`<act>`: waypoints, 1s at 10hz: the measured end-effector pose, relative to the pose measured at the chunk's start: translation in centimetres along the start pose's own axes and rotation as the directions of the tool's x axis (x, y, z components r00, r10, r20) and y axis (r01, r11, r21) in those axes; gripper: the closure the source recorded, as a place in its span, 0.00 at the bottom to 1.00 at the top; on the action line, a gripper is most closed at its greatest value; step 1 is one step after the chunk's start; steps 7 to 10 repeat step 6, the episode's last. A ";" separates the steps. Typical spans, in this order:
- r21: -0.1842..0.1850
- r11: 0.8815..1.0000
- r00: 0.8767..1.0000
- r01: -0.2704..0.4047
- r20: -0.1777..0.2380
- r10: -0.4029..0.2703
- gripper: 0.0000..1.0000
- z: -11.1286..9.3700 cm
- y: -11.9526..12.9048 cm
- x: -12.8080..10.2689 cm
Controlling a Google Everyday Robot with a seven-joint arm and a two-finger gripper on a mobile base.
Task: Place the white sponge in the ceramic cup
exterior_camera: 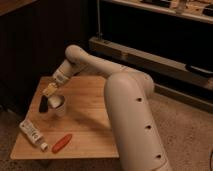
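Observation:
The white sponge (51,90), a small cream block, is held in my gripper (48,97) at the left side of the wooden table (90,115). The gripper is shut on the sponge, and one dark finger (43,105) hangs down to the left of the cup. The ceramic cup (59,105), small, white and handleless, stands upright on the table just below and to the right of the sponge. The sponge sits over the cup's left rim, outside the cup. My white arm (125,100) reaches in from the right.
A white printed tube (31,132) lies near the table's front left corner. A red-orange oblong object (62,143) lies by the front edge. Dark cabinets and a low shelf (150,60) stand behind the table, and speckled floor is on the right.

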 end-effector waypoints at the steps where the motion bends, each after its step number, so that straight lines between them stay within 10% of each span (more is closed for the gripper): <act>1: 0.001 1.000 1.000 0.000 0.000 0.000 1.00 0.1 0.1 -0.1; 10: 0.002 1.000 1.000 -0.001 -0.001 0.001 0.79 0.3 0.2 -0.4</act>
